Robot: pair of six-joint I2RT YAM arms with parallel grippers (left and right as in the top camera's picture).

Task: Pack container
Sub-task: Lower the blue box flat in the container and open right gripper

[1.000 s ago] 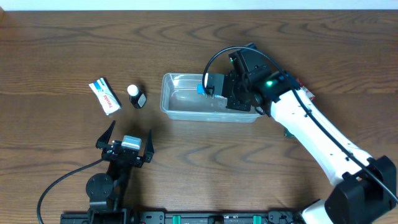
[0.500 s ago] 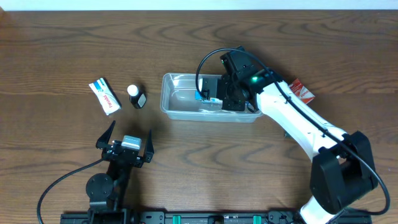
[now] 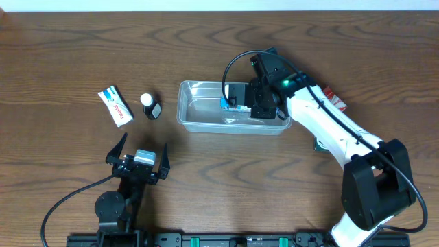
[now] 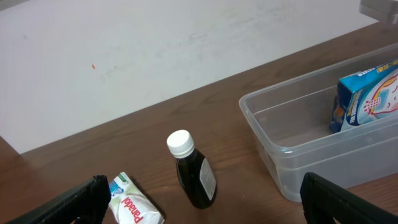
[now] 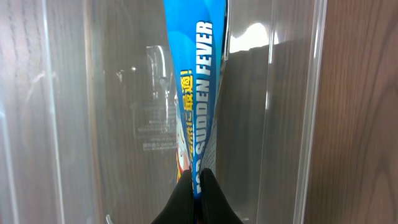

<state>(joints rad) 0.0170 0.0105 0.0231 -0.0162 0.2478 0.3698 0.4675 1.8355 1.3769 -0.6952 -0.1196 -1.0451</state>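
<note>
Wooden table: right pincer pinches blue box inside container, bottle and packet beside.

I record: box blue, white-and-yellow lettering; container clear; bottle dark, white cap; packet white, blue, red print; tabletop brown woodgrain.

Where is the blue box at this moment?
In the overhead view, the blue box stands inside the container, near its middle, pinched by the right pincer.

A blue box stands inside the container, near a dark bottle.
</note>
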